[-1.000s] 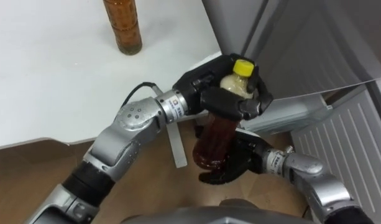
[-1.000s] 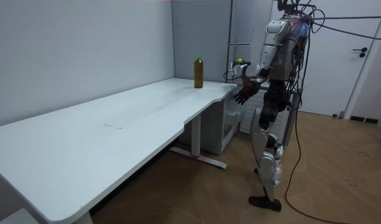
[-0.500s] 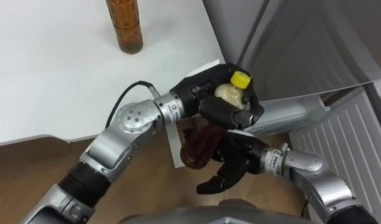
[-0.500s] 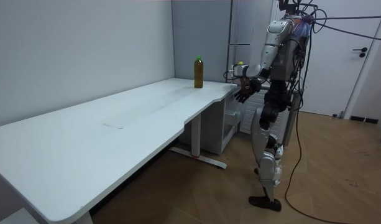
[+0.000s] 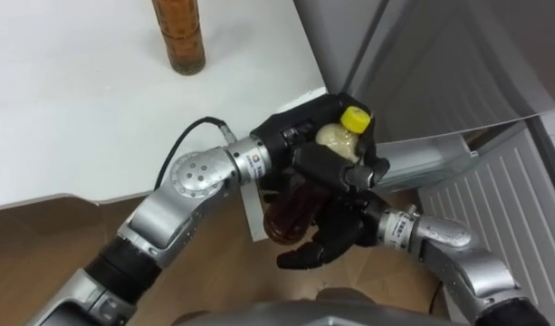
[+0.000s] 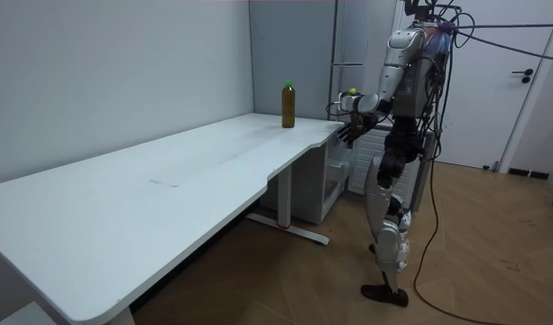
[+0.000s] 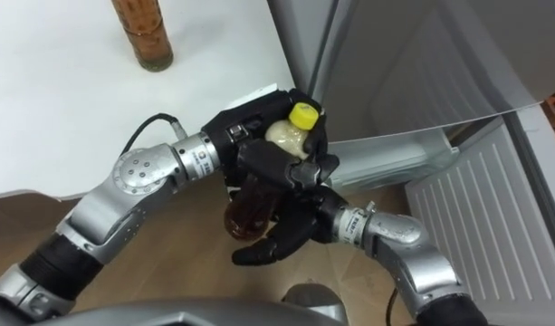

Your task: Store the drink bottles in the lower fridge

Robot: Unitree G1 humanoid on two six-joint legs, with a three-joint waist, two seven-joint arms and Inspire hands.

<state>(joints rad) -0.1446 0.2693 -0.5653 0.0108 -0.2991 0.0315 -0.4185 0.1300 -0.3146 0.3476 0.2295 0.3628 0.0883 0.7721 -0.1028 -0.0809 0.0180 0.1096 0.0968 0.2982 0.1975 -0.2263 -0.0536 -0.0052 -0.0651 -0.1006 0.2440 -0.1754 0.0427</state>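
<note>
Left eye view: the far bottle (image 5: pixel 177 41) stands on the bench top. A drop looks like the main risk. The left robot hand (image 5: pixel 318 161) clasps the held bottle (image 5: pixel 293 206) only round its neck, off the bench's right corner, so the tilted body could slip. The right robot hand (image 5: pixel 330 240) lies open-fingered just under its base. The fridge (image 5: pixel 440 63) stands to the right.

There are two bottles of brown drink: one yellow-capped bottle (image 5: pixel 331 136) and one standing bottle (image 5: pixel 178 36). There is one white worktop (image 5: pixel 69 118), one fridge (image 5: pixel 422 54), and two hands, the left hand (image 5: pixel 293 138) and the right hand (image 5: pixel 324 243).
</note>
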